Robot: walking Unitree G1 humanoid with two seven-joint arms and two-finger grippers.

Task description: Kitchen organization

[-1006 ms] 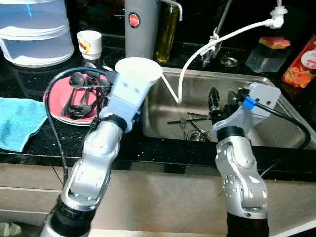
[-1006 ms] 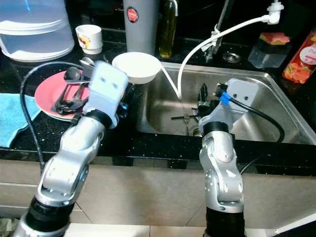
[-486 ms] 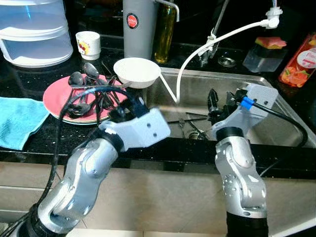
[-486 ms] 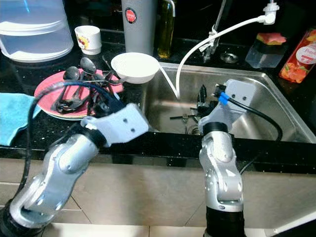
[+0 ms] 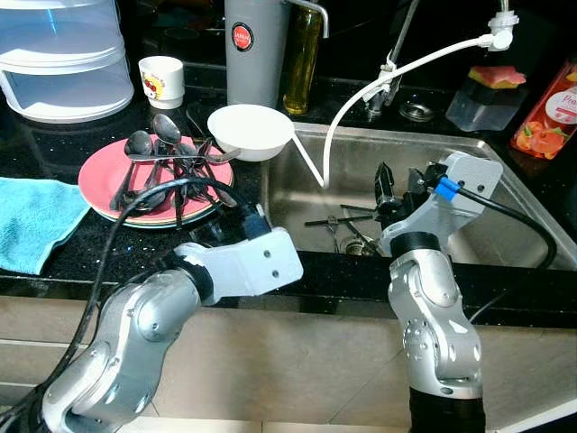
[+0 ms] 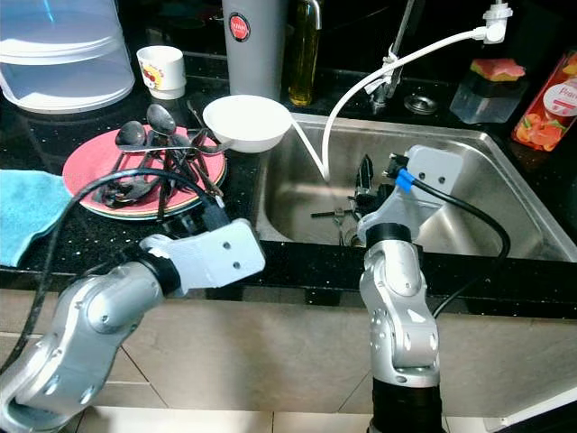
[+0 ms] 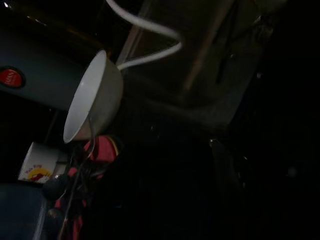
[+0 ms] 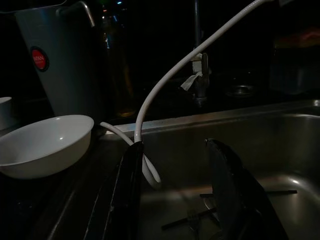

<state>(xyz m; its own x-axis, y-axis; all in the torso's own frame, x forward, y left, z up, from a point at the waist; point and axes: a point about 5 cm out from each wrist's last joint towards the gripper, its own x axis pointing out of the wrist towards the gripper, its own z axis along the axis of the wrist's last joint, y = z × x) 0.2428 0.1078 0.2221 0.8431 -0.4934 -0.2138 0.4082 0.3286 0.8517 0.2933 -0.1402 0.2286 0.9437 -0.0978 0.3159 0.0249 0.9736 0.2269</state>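
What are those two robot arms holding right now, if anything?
Nothing by the right end effector: its fingers stand open and empty over the sink. The left end effector sits low by the pink plate; any hold cannot be told.

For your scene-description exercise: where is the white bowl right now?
In the left eye view the white bowl sits on the black counter at the sink's left rim, between the pink plate of spoons and the grey jug.

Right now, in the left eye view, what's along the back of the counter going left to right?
Clear stacked container → small white cup → grey jug → oil bottle → tap → sponge holder → orange packet.
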